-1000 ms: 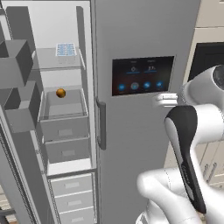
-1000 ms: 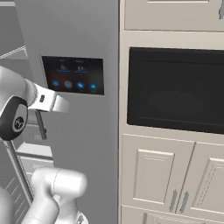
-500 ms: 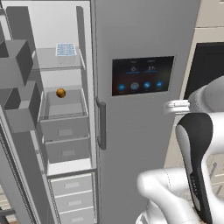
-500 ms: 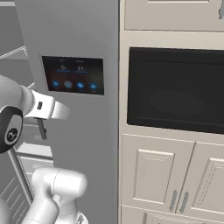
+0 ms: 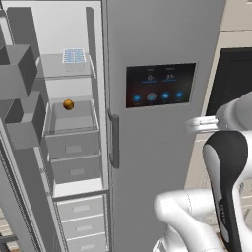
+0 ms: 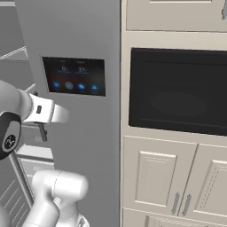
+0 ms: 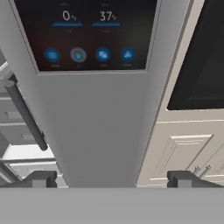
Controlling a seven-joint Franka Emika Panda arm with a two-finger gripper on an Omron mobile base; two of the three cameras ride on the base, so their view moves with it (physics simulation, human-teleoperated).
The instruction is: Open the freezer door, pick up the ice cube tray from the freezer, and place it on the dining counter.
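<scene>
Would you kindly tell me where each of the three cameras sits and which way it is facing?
Left base view: behind the arm's left, facing the open freezer with the ice cube tray; white arm at lower right.
Right base view: behind the arm's right, facing the touchscreen door and black oven; arm at lower left.
Hand view: on the hand, facing the touchscreen door; open gripper at bottom.
All three share the touchscreen door.

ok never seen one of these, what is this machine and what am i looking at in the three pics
It is a white robot arm on a driving base in a rendered kitchen. Two cameras ride on the base behind it; the third sits on its hand. The freezer door is open, and the ice cube tray lies on an upper shelf of the freezer, above an orange ball. The gripper is open, holds nothing, and faces the touchscreen door beside a black oven.
</scene>
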